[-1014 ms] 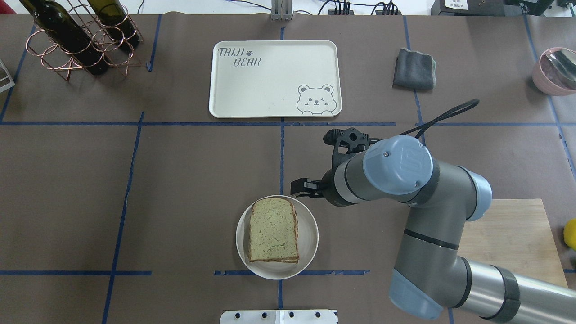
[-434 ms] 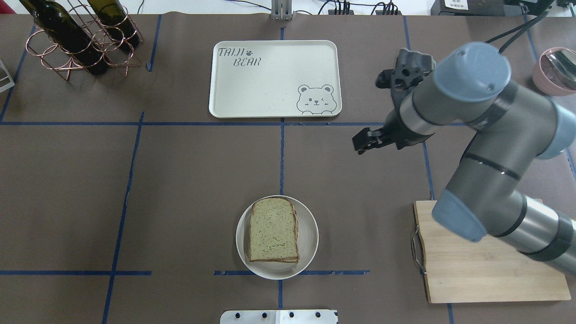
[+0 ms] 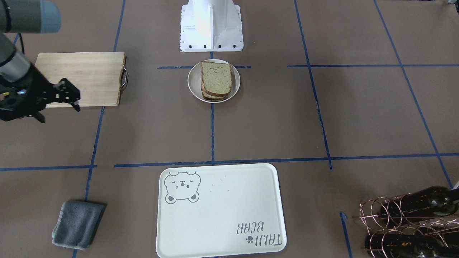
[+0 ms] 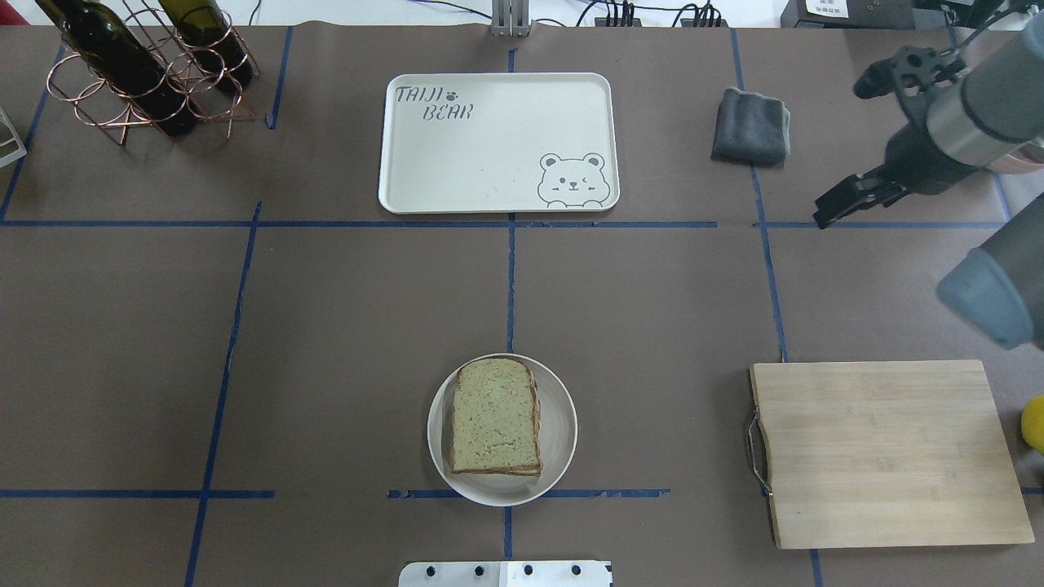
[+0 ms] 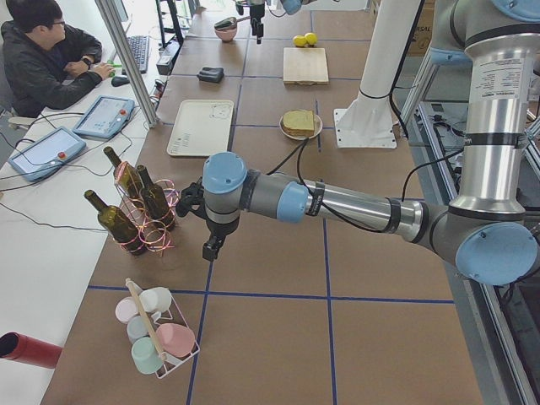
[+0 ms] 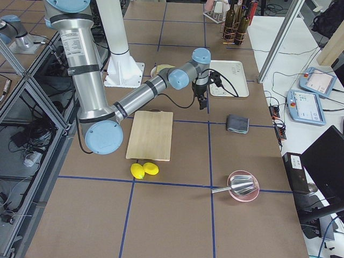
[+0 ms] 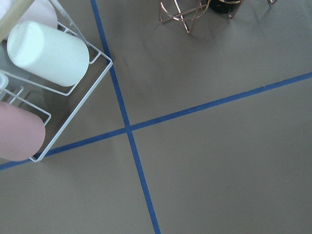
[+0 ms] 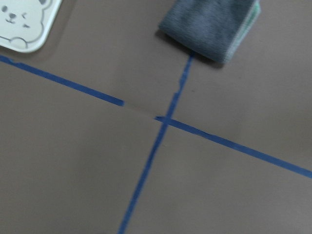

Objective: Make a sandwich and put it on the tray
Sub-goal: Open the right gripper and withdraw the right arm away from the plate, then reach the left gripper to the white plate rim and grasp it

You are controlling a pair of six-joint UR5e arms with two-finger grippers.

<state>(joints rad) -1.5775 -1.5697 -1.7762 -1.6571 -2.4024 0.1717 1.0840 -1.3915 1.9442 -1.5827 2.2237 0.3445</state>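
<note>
The sandwich point(image 4: 496, 417) lies on a round white plate point(image 4: 563, 424) at the table's near middle: tan bread slices with dark crust, stacked. It also shows in the front-facing view point(image 3: 215, 76). The cream tray point(image 4: 489, 147) with the bear drawing is bare at the far middle. My right gripper point(image 4: 820, 218) hangs above the table at the far right, near a grey cloth, open and empty point(image 3: 73, 96). My left gripper point(image 5: 211, 250) shows only in the exterior left view, beside the wine rack; I cannot tell if it is open or shut.
A wooden cutting board point(image 4: 881, 452) with a metal handle lies near right, a lemon point(image 4: 1034, 424) beside it. A grey cloth point(image 4: 750, 124) lies right of the tray. A copper wine rack point(image 4: 147, 73) stands far left. A wire cup rack point(image 7: 48, 53) is under the left wrist.
My right arm has swung from beside the plate to the far right, past the grey cloth, uncovering the cutting board. The sandwich, plate and tray have not moved.
</note>
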